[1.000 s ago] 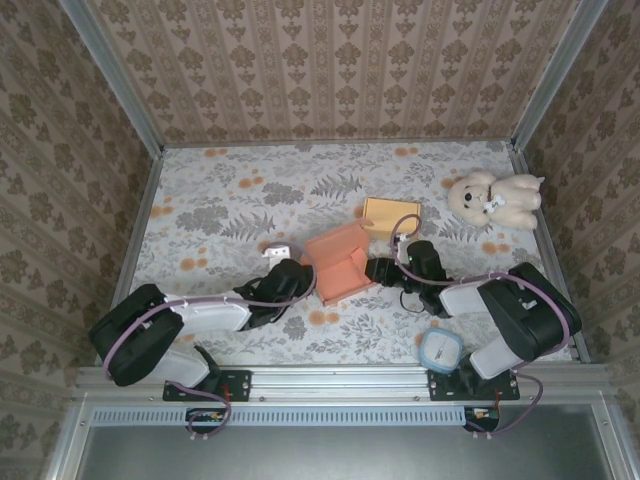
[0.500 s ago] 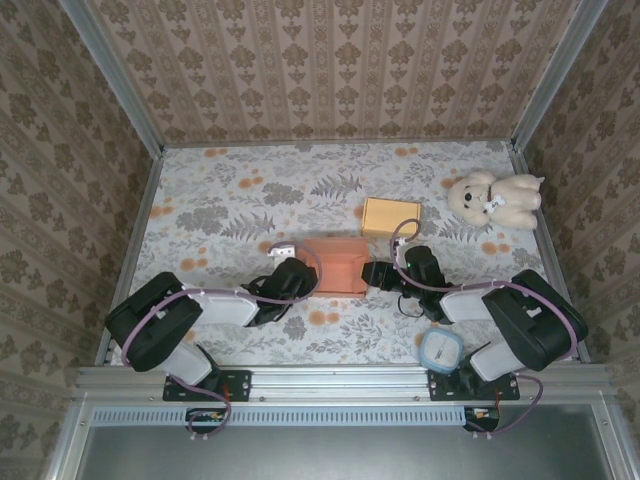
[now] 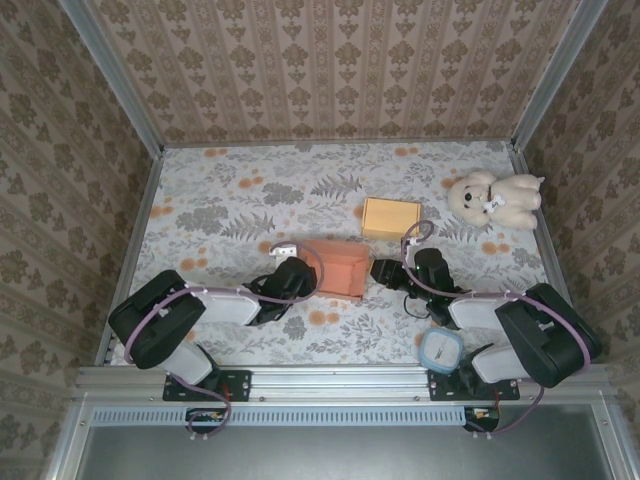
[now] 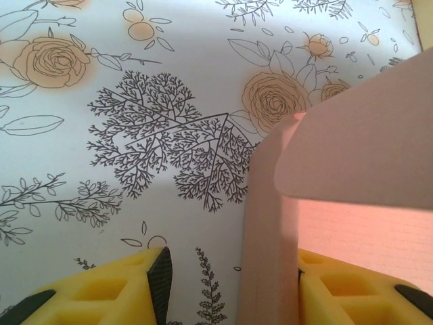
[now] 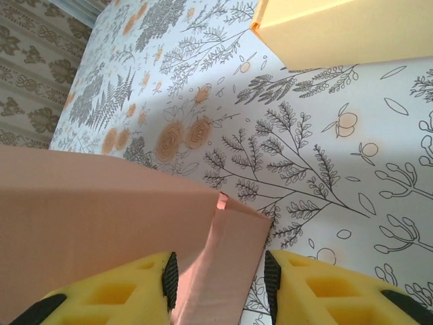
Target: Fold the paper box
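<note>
The salmon-pink paper box point(image 3: 335, 268) sits on the floral tablecloth point(image 3: 230, 200) near the front edge, midway between the two arms; from above it reads as an open tray with its lid folded back, so the body looks erected; in the left wrist view a top panel overhangs an upright side wall point(image 4: 270, 230) with the lit interior open beneath, and in the right wrist view an end flap point(image 5: 226, 257) hangs loose off the main face; my judgement is that the walls are up and the ends are left to tuck and close; the left gripper point(image 3: 297, 275) has its jaws apart astride that side wall, which lies against one yellow pad point(image 4: 352, 291) and clear of the other; the right gripper point(image 3: 385, 272) brackets the end flap pad to pad, but whether it pinches I cannot tell; farther back lies a yellow box point(image 3: 390, 217), a teddy bear point(image 3: 495, 198) beyond it, and a blue-rimmed lidded container point(image 3: 440, 350) by the right base
</note>
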### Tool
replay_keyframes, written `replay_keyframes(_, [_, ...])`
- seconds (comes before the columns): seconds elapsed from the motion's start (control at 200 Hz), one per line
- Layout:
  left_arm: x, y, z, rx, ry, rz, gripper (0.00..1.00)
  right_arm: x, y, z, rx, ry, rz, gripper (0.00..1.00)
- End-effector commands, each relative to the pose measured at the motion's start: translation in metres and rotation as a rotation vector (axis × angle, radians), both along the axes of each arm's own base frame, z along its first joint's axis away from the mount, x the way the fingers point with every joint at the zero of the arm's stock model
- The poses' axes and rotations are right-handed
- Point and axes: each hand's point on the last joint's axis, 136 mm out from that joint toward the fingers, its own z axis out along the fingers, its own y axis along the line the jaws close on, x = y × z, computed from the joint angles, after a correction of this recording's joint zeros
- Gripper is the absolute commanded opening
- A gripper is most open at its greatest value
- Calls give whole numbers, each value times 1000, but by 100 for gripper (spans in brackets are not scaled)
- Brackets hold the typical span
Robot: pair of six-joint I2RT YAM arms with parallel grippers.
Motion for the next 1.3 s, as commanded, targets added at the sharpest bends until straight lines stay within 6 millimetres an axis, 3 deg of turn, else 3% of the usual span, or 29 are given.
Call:
replay_keyframes(0.0, [2,3,-5,52,3,-4,47,3,3,8,19,-21,11,41])
replay_keyframes(0.335, [-2,11,-24,229,46,-18,47,-2,8,-20,11,49,25,40])
replay_keyframes(0.705, [-8,4,-43,238,88,-44,46,4,19,-36,47,80,46,37])
replay_keyframes(0.9, [-7,5,-46,250,91,-45,46,5,18,-32,69,60,30,37])
replay_keyframes(1.295, [-7,19,-45,252,87,-8,46,1,-4,-21,59,33,-74,38])
